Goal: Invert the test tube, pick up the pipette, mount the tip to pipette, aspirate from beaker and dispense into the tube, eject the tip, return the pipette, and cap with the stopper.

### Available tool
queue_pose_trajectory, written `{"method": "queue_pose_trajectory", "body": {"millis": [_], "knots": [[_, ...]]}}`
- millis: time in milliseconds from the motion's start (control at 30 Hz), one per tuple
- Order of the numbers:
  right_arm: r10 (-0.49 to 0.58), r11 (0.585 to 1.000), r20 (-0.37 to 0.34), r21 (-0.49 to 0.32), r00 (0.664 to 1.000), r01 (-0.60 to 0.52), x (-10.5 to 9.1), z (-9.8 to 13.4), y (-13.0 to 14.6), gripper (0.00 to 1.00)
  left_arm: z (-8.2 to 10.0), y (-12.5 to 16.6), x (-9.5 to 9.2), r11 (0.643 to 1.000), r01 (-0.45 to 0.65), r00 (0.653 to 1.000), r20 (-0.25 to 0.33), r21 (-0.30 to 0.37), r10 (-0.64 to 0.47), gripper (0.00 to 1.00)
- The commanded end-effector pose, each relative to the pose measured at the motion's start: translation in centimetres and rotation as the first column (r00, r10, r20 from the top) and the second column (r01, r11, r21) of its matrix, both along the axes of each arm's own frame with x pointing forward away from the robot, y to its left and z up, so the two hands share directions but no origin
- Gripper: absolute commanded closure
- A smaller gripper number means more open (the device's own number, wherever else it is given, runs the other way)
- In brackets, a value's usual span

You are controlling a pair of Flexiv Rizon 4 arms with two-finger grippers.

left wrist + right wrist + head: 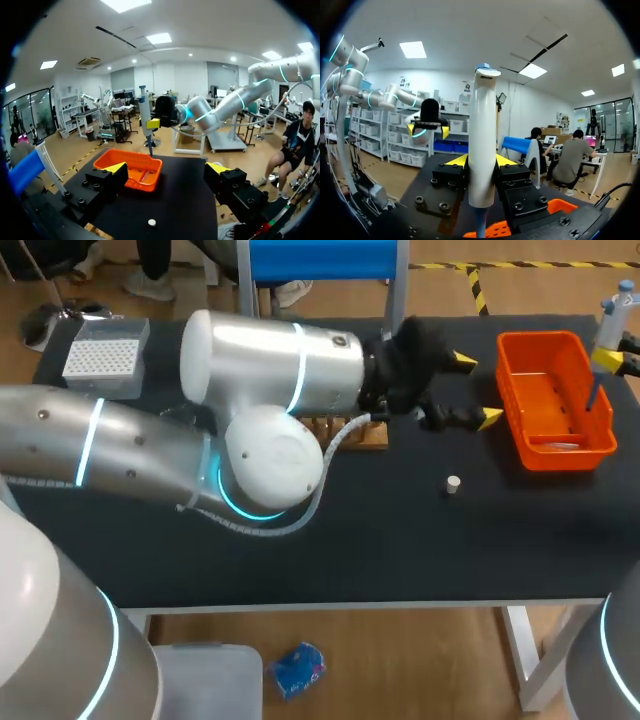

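**A robotics lab, with a desk laid out for liquid-handling work**

Two silver robot arms with glowing blue joint rings, the left arm (100,440) and the right arm (230,105), work over a black desk (400,550) that carries laboratory ware rather than household or office things. A pale tip box (103,358) with a grid of holes stands at the far left. A wooden rack (372,435) sits near the middle, an orange basket (540,338) at the far right, and a small white stopper (453,483) lies nearer on the bare top. The right end effector (481,160) grips a white pipette (482,145) upright between its yellow-tipped fingers.
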State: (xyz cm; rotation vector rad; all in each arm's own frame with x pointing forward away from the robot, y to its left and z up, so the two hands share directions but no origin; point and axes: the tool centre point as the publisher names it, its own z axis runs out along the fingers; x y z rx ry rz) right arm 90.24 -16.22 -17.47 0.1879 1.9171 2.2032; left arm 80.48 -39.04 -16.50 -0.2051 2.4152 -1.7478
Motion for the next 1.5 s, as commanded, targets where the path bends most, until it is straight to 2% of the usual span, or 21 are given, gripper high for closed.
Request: {"method": "queue_pose_trajectory", "body": {"millis": [33,100,267,400,1200,1333,1500], "knots": [[0.036,0.998,-0.019,0.061,0.999,-0.035,-1.7,0.2,1.5,1.0,-0.8,0.6,-0.3,0.963,0.03,0.998,0.06,-0.268,-0.015,0.0],[0.078,0.989,-0.042,0.127,0.996,-0.072,-2.8,0.4,2.7,1.0,-1.0,0.7,-0.4,0.961,0.029,0.998,0.059,-0.274,-0.014,0.0],[0.176,0.972,-0.05,0.169,0.983,-0.165,-4.6,0.3,6.9,1.0,-1.2,0.8,-0.5,0.957,0.028,0.998,0.065,-0.288,-0.01,0.0],[0.238,0.967,-0.059,0.113,0.97,-0.23,-5.9,-1.0,10.5,1.0,-1.2,0.8,-0.4,0.956,0.032,0.997,0.072,-0.291,-0.011,0.0],[0.238,0.967,-0.059,0.113,0.97,-0.23,-5.9,-1.0,10.5,1.0,-1.2,0.8,-0.4,0.956,0.032,0.997,0.072,-0.291,-0.011,0.0],[0.268,0.959,-0.062,0.114,0.961,-0.26,-6.7,-1.1,11.0,1.0,-1.6,0.9,-0.4,0.951,0.026,0.995,0.099,-0.309,0.005,0.0],[0.284,0.957,-0.077,0.092,0.956,-0.277,-7.6,-1.4,11.6,1.0,-2.5,1.1,-0.4,0.949,0.023,0.995,0.097,-0.314,0.008,0.0]]}}
